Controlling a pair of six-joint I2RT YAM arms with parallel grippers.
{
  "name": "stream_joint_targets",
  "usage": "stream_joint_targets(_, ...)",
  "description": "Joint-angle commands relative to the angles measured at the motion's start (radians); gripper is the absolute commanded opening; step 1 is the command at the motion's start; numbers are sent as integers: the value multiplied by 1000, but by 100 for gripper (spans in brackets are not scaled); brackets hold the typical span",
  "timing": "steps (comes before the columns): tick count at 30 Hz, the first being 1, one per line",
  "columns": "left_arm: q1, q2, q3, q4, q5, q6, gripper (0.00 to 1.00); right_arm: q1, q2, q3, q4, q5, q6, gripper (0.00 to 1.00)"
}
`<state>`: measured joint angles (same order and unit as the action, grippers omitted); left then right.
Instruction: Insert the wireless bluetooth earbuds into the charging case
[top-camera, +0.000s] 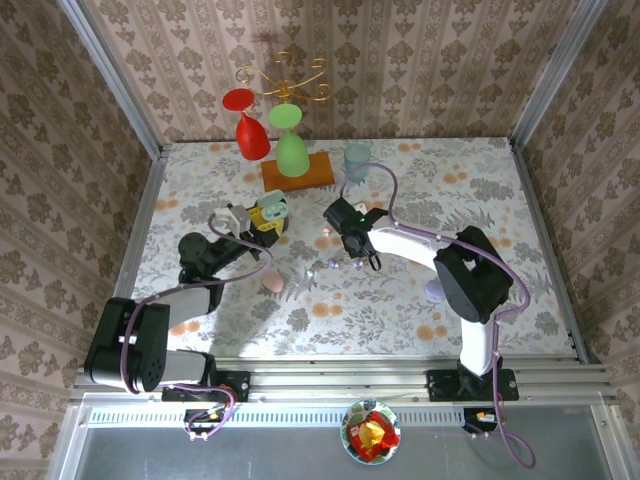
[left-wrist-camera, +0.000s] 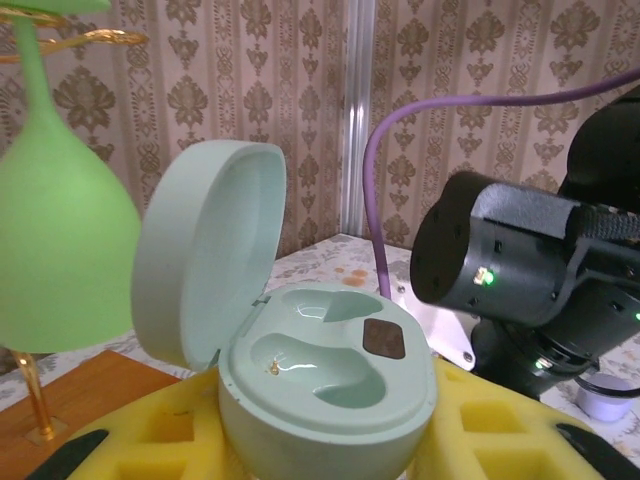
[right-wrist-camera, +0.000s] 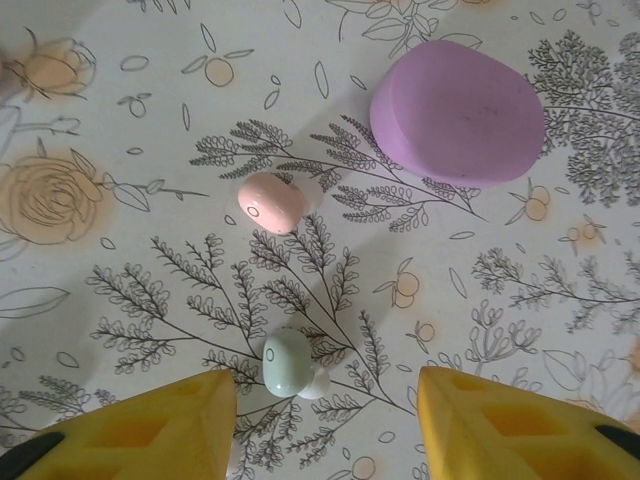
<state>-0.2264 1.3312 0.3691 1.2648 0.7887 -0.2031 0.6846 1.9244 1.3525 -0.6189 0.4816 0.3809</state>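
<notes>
the left pincer (left-wrist-camera: 325, 455) is clamped on the open mint case (left-wrist-camera: 330, 395). its lid (left-wrist-camera: 205, 250) is swung back at 10 o'clock and both wells are bare. the right pincer (right-wrist-camera: 322, 415) hangs over the bench (right-wrist-camera: 120, 120) with its jaws apart and nothing in them. a mint bud (right-wrist-camera: 287, 360) lies at the mouth of the gap, a little left of centre. a whitish bit (right-wrist-camera: 319, 383) touches it at 4 o'clock; whether that is its own tip or a second bud cannot be told. a pink bud (right-wrist-camera: 270, 203) lies apart at 12 o'clock of it, and a larger lilac piece (right-wrist-camera: 458, 112) lies well apart at 1 o'clock. the step in hand looks to be picking up the mint bud. it would go best if the right pincer moved toward 11 o'clock to centre the bud, then came straight down. it should close softly across the body, since the glossy shell could squirt out. the left arm should hold the case steady.
</notes>
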Motion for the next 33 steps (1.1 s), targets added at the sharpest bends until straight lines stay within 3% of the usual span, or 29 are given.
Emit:
stream_joint_targets(1,15,-27,-10,25,19,8,35,19,51,58,-74,116,-25,51)
stream_joint_targets(33,19,-24,-10,26,35,8,35,59,249,183,-178,199,-86,30)
